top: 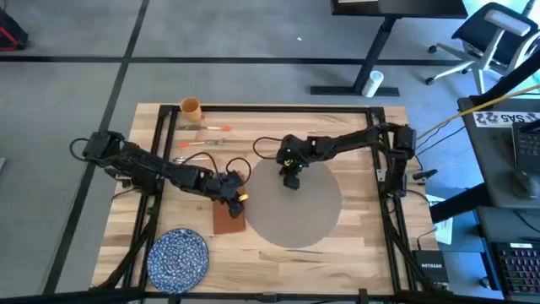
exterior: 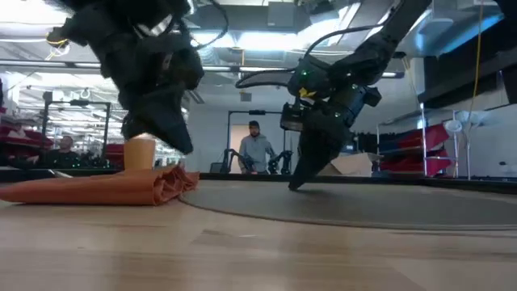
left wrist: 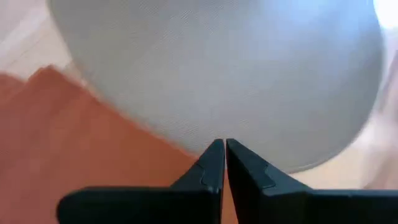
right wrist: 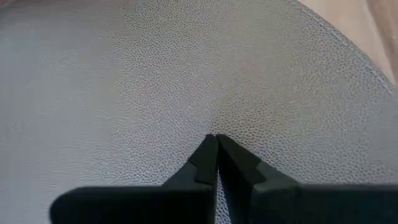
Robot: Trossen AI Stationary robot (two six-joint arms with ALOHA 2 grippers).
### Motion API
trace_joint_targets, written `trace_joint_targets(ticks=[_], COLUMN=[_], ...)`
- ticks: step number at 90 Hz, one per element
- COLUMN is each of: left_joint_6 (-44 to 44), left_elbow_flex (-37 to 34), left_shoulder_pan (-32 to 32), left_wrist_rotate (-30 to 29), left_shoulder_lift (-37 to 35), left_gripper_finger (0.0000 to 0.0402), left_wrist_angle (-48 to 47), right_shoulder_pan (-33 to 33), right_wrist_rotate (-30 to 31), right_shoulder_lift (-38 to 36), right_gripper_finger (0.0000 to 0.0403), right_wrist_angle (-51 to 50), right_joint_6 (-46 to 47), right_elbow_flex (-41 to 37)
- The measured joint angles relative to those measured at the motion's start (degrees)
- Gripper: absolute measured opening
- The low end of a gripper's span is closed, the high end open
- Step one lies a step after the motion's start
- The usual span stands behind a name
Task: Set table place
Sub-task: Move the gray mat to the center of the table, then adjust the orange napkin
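On the table [top: 354, 148] the round grey placemat [top: 308, 215] lies flat near the middle, well inside the frame rails. At its left edge the left gripper [top: 234, 199] hangs over the rust-red napkin [top: 228, 221], which lies just beside the mat, its folds bunched in the low view; the fingers [left wrist: 211, 163] are pressed together and hold nothing. Further right, the right gripper [top: 291, 180] touches down on the mat's far part, its fingers [right wrist: 205, 158] likewise closed and empty, tip against the surface.

I judge the mat placed and the napkin step in hand. Next, the left claw would need to spread before taking any item.

As for containers, the blue speckled plate [top: 179, 257] at the near left corner is bare, and the orange cup [top: 191, 107] at the far edge looks empty, though that is hard to confirm from above.
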Motion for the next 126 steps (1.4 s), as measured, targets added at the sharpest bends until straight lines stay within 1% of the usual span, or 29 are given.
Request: trace_joint_targets(ticks=[13,22,28,40,53,68,92,108,126], left_joint_6=[0.0,-0.3,-0.5,-2.1,-3.4,-3.6,-6.8,-9.6,-12.2], left_elbow_flex=[3.6,4.8,4.7,4.4,4.4,4.4,4.4,4.4,4.4], left_shoulder_pan=[-1.4,-2.7,-3.7,-4.5,-4.6,-5.8,-9.6,-11.3,-13.1], left_wrist_rotate=[0.0,0.0,0.0,-0.1,-1.6,-1.6,-1.6,-2.0,-2.0], left_shoulder_lift=[-1.8,-2.4,-2.2,-0.5,0.8,2.2,5.1,6.3,6.4], left_gripper_finger=[0.0000,0.0000,0.0000,0.0000,0.0000,0.0000,0.0000,0.0000,0.0000], left_wrist_angle=[-7.2,-10.6,-11.3,-11.9,-11.2,-10.4,-10.5,-9.7,-9.8], right_shoulder_pan=[0.4,0.4,0.8,1.8,3.1,4.3,5.0,5.0,4.9], right_wrist_rotate=[-2.5,-6.3,-8.2,-9.7,-12.7,-13.1,-13.3,-13.7,-13.3], right_shoulder_lift=[-0.8,-1.3,-1.2,0.4,4.7,10.2,15.9,19.6,22.8], right_gripper_finger=[0.0000,0.0000,0.0000,0.0000,0.0000,0.0000,0.0000,0.0000,0.0000], right_wrist_angle=[-1.4,-1.8,-1.4,1.9,4.7,4.6,6.0,8.5,9.7], right_joint_6=[0.0,0.1,0.2,0.2,2.7,3.0,3.0,4.6,4.9], right_elbow_flex=[3.1,6.4,8.6,12.4,15.8,20.5,27.8,29.5,29.5])
